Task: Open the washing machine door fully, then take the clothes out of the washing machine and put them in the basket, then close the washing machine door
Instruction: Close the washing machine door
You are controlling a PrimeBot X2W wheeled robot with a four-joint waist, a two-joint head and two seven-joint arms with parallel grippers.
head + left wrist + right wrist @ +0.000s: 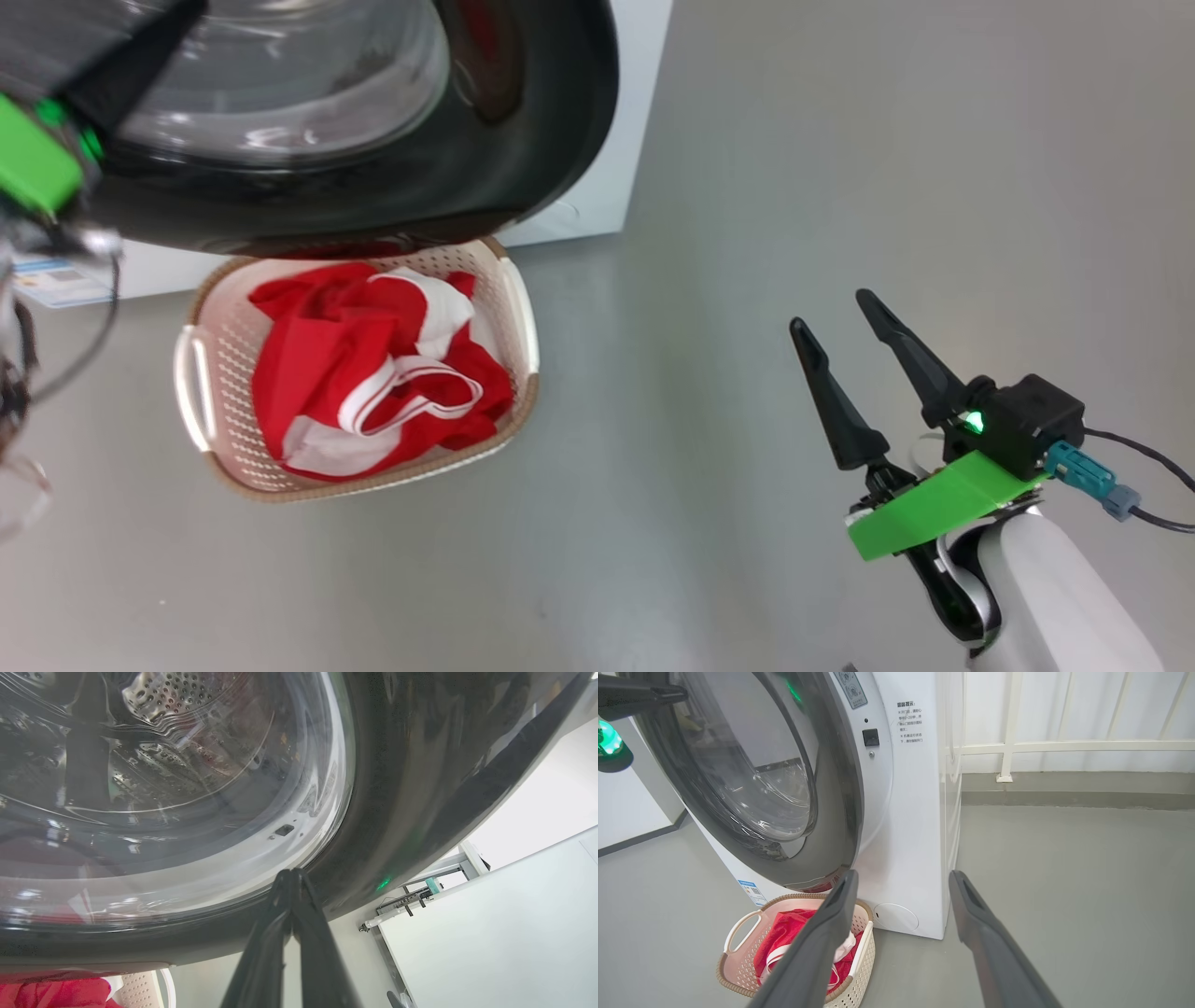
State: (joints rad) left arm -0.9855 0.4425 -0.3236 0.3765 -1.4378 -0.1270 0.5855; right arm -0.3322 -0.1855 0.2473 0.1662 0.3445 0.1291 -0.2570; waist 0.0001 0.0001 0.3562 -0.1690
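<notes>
The washing machine door (840, 812), with its black rim and bulging glass, hangs slightly ajar close to the front of the white washing machine (915, 835). My left gripper (292, 873) is shut, its joined tips resting against the door (397, 788) where the glass meets the rim. In the head view it (182, 14) lies over the door (523, 140) at the upper left. Red clothes (373, 373) with white trim fill the cream basket (191, 373) on the floor under the door. My right gripper (834, 313) hovers open and empty, well to the right of the basket (738, 961).
Grey floor stretches to the right of the machine. A white railing (1064, 746) runs along the back wall. A white panel (490, 933) and a small metal frame (420, 891) stand beyond the door in the left wrist view.
</notes>
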